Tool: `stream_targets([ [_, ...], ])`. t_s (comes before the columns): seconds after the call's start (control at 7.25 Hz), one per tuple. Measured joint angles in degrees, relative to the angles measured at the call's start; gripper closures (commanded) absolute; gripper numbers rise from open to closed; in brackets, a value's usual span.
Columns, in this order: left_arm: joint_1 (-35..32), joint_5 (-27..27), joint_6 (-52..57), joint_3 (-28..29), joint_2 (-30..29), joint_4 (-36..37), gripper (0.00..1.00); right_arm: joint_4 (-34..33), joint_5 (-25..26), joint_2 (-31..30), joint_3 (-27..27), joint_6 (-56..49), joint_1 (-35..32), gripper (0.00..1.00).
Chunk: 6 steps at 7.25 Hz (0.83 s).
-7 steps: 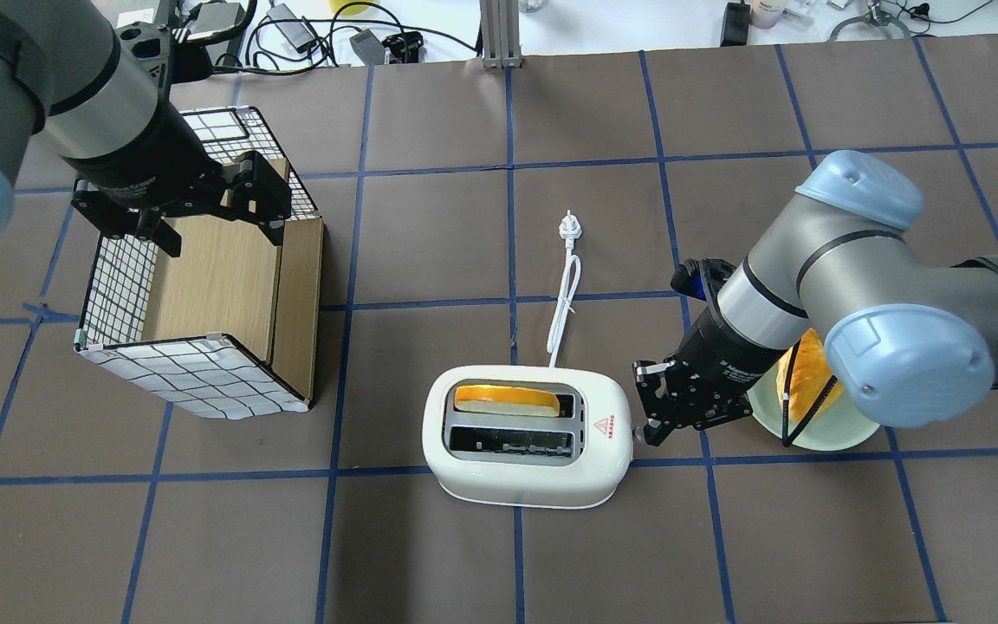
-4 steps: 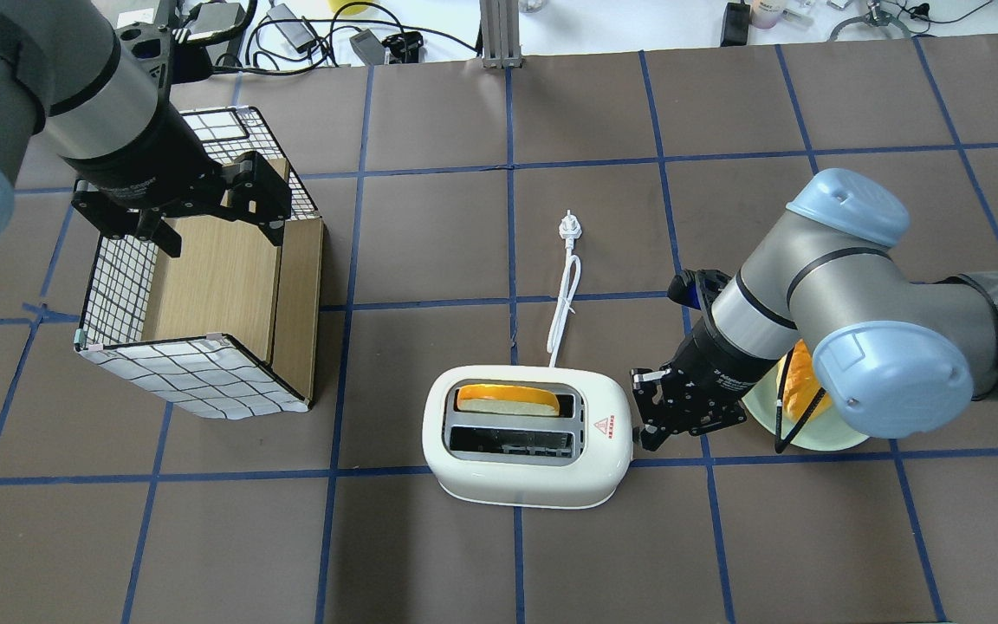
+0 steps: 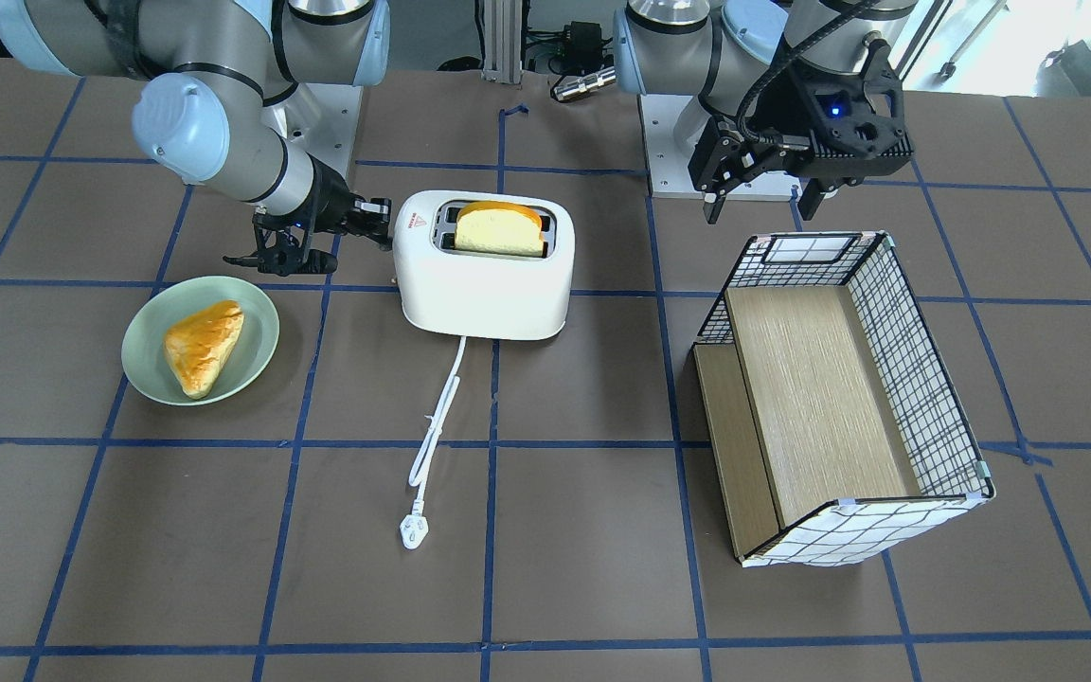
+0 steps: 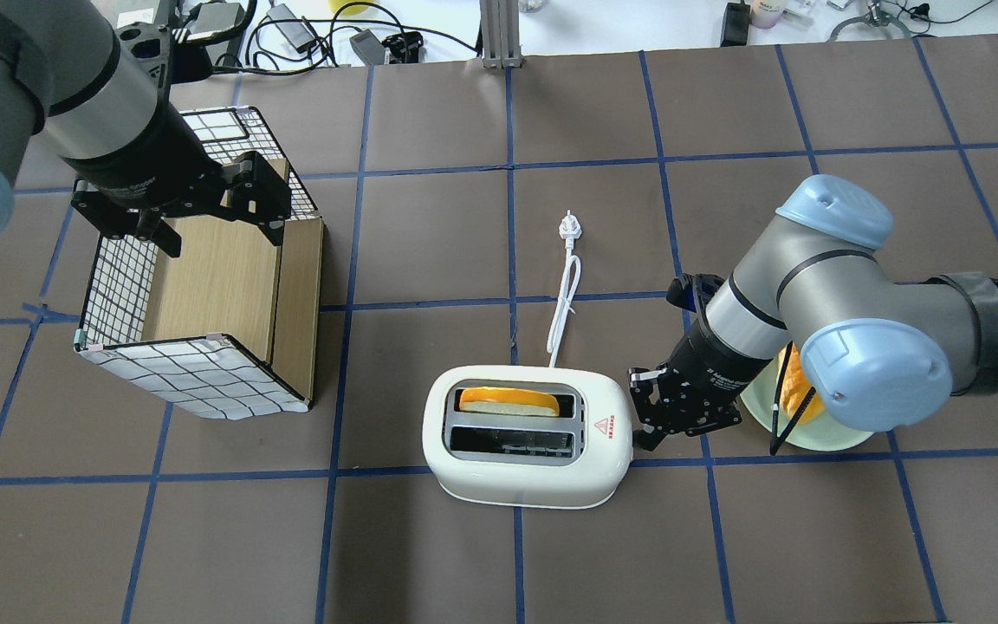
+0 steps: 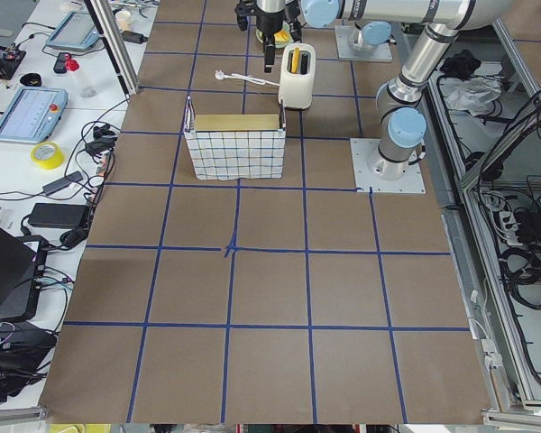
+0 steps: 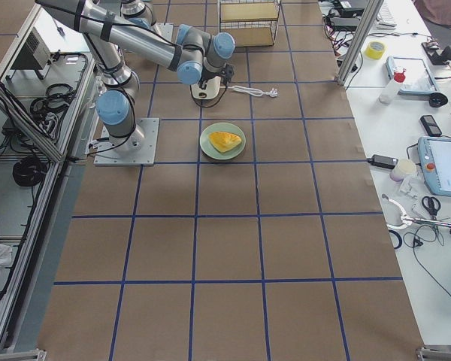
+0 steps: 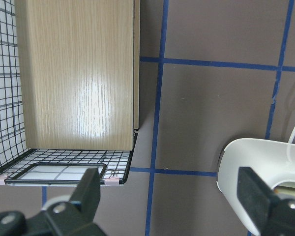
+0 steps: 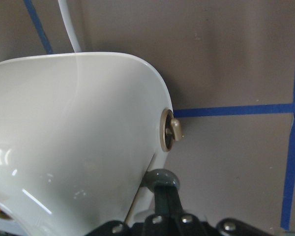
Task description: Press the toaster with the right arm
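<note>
— So, what changed?

— My right gripper (image 4: 644, 440), pinched narrow, has edged down against the lever (image 8: 162, 180) on the toaster (image 4: 525, 468), near mid-table. Its slice (image 4: 508, 401) rides high, so I'd say only partly pressed. Far left, my left gripper (image 4: 222, 236) hangs wide over the basket (image 4: 196, 374).

The overhead camera sits high behind the arm bases (image 3: 342, 114), looking forward and down over the counter (image 4: 430, 104). The front camera faces it from the opposite long edge, steeply down, with sides mirrored. Both take in the toaster (image 4: 527, 485), basket (image 4: 196, 377) and plate (image 3: 143, 322). Two side cameras look along the counter from its short ends, high and far. The left wrist camera looks down on a basket corner. The right wrist camera is close against the toaster's end.
</note>
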<state>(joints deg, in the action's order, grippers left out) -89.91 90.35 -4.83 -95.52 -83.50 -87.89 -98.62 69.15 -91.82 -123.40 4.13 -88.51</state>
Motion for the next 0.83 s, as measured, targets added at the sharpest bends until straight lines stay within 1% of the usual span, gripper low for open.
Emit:
stream_targets([
  [0.69,0.00,0.00,0.00,-0.02,0.00,0.00,0.00,-1.80,0.41,3.01,-1.30,0.71,0.01,1.00],
  [0.83,0.00,0.00,0.00,-0.01,0.00,0.00,0.00,-2.43,0.96,2.81,-0.80,2.62,-0.01,0.96],
])
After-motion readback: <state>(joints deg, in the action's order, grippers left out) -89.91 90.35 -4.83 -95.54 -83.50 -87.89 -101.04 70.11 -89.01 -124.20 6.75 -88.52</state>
